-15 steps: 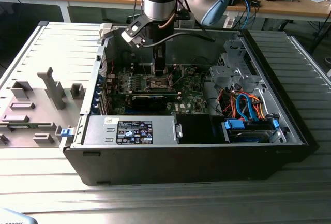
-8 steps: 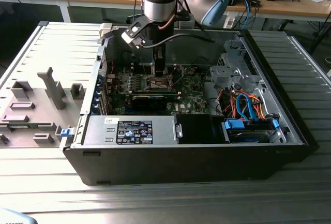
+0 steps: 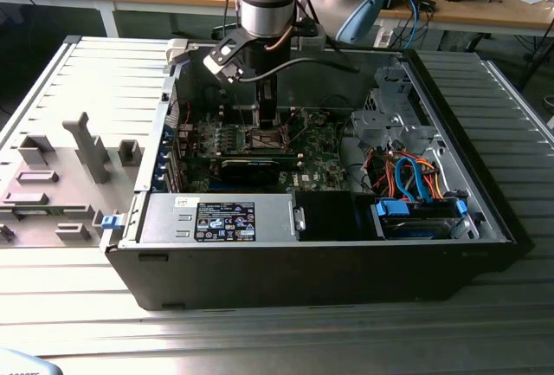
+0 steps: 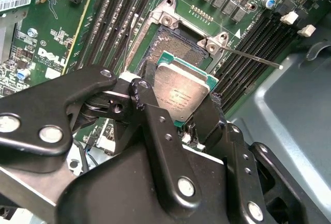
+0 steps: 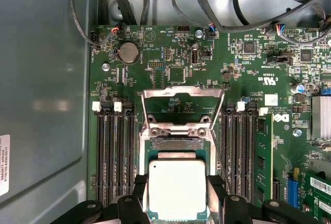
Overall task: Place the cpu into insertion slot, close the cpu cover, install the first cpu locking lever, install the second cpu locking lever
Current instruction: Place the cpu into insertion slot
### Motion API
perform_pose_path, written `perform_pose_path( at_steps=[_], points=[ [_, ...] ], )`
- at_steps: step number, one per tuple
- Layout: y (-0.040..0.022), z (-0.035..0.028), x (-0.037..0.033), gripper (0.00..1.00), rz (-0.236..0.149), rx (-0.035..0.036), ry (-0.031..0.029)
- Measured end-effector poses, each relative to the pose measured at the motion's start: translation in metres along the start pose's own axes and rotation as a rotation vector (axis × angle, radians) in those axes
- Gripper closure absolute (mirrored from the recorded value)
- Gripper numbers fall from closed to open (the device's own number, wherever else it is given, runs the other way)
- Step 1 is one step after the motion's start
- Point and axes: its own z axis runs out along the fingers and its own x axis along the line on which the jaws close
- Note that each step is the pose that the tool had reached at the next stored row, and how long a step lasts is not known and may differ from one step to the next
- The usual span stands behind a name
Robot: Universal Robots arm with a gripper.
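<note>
The tool (image 4: 181, 102) is clamped on the cpu (image 5: 177, 189), gripping two opposite edges. The cpu lies flat with its metal top up and its edges square with the slot (image 4: 164, 45); being square, it has no long axis. It sits over the slot, offset away from the hinge side, where bare contacts show. The cover (image 5: 183, 93) stands raised at that side. A lever (image 4: 253, 59) juts free beside the slot.

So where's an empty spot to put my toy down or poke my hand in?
The ribbed table on the near side of the computer case is bare. Inside, there's a plain grey metal panel beside the green board. It's crowded at the insertion slot, where the jaws hold the cpu between memory slots.
</note>
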Motion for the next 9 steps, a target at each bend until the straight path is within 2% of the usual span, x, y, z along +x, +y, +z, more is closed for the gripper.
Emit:
perform_pose_path(
  at_steps=[9],
  points=[
    [-0.0001,0.0027,0.0000,0.46,0.000,0.0001,0.0000]
  ],
)
